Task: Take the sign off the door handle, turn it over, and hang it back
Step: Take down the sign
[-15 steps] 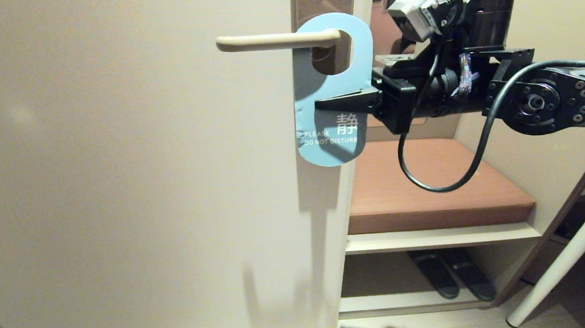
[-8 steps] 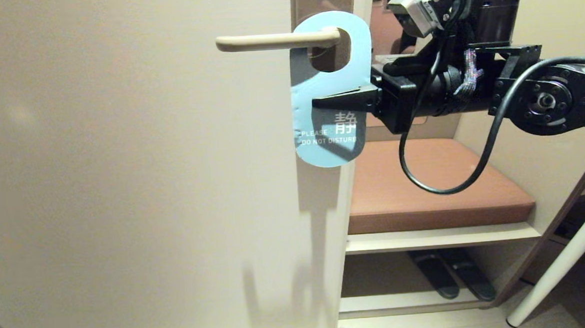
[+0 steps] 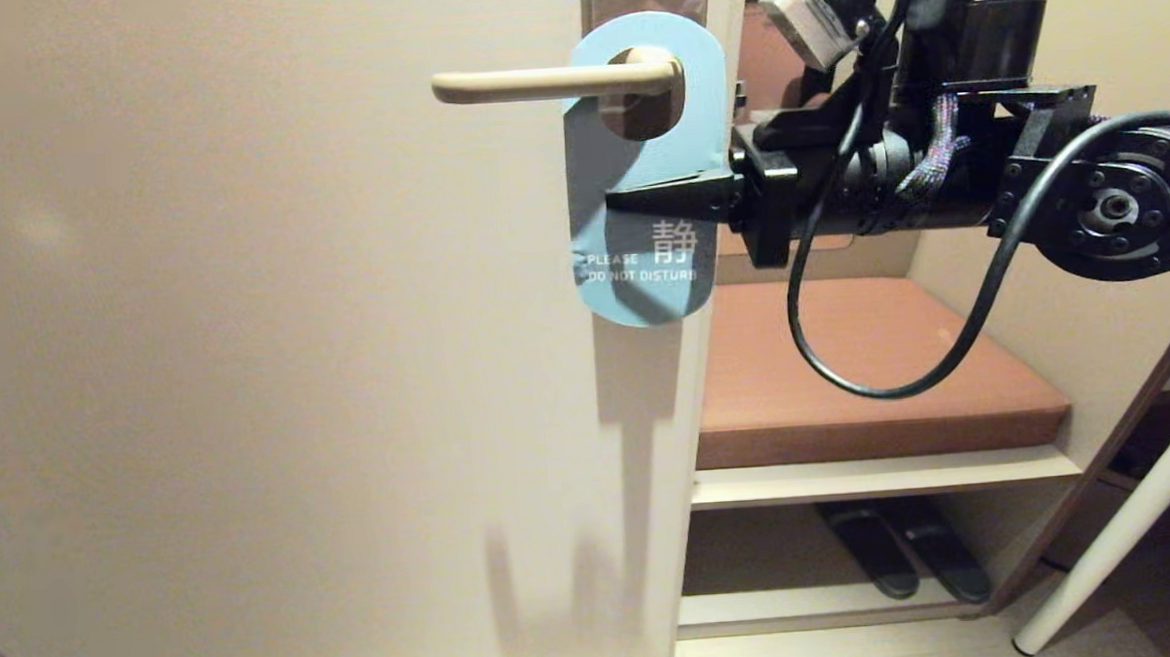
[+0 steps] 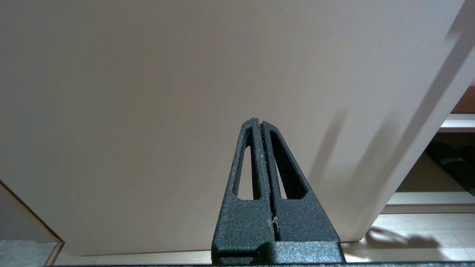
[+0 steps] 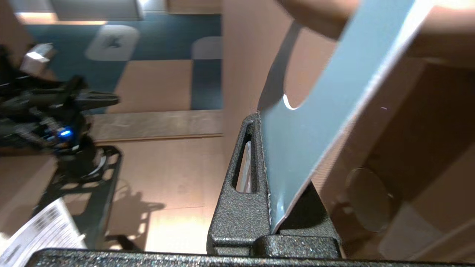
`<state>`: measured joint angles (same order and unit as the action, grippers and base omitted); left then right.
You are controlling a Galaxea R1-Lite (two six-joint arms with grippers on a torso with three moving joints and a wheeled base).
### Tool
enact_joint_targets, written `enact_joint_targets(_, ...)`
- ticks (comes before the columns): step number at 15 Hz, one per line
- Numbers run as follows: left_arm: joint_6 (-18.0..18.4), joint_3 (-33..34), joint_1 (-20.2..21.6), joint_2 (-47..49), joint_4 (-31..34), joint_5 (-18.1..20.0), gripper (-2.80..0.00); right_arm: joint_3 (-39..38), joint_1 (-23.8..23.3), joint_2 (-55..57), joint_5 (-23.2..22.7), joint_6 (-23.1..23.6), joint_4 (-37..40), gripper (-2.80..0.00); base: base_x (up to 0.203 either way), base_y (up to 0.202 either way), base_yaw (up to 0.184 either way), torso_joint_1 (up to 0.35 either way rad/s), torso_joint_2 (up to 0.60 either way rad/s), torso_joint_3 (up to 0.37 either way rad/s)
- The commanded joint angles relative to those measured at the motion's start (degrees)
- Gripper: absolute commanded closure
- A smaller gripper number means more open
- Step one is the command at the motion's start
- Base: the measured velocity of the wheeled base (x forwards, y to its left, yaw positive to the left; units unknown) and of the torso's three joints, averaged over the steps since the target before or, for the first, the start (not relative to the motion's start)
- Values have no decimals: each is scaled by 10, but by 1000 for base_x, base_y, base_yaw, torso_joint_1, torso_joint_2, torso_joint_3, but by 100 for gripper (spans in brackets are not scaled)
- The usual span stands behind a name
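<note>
Pinching sign [image 3: 634, 126] in right pincer [image 3: 610, 201]

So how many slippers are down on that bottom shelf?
2: dark slippers lie side by side on the low shelf under the brown cushion. More may be hidden behind the door.

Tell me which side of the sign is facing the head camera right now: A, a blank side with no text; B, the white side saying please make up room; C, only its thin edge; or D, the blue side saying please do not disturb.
D: in the head view the sign shows its blue face with "PLEASE DO NOT DISTURB" printed low down, its hole around the door handle, and the right hand shut on it.
</note>
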<state>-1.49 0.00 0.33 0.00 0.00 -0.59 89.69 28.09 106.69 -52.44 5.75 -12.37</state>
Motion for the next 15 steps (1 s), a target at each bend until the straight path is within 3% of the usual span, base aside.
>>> enact_joint_targets(1,0,0,0,0,0,0,0,-2,9,-6,34,-2,-1,0,0,0,0,0,0,0)
enact_joint_targets(8,0,0,0,0,0,0,0,-29,38,-30,162,-31,-1,0,0,0,0,0,0,0)
enact_joint_targets(15,0,0,0,0,0,0,0,-66,50,-59,182,-33,-1,0,0,0,0,0,0,0)
